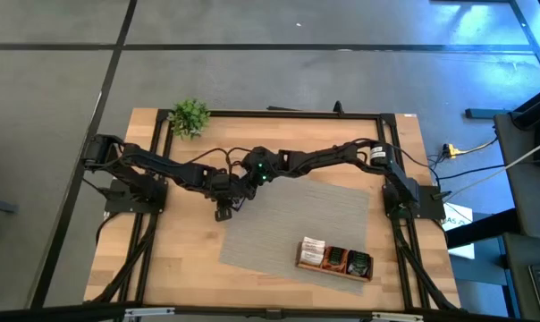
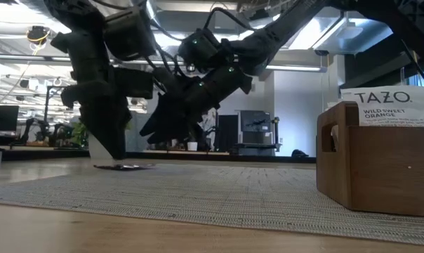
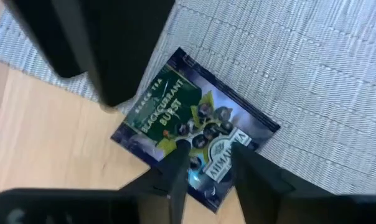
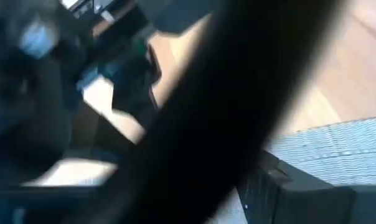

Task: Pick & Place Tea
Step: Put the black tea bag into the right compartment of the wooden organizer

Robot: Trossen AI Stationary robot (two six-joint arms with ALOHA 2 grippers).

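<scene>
The dark purple square blackcurrant tea sachet lies flat, straddling the grey woven mat edge at 9 o'clock, half on the wooden table. The left gripper stands over it, fingers parted astride one corner, not yet clamped. Risk: a flat sachet offers little edge, so closing may slide it or pinch only foil. The right gripper crowds close at 2 o'clock, fingers part open; collision is possible. The wooden tray waits at 5 o'clock.

A light wooden table carries a grey woven mat, a small green plant at its far left corner, and both arm bases.
</scene>
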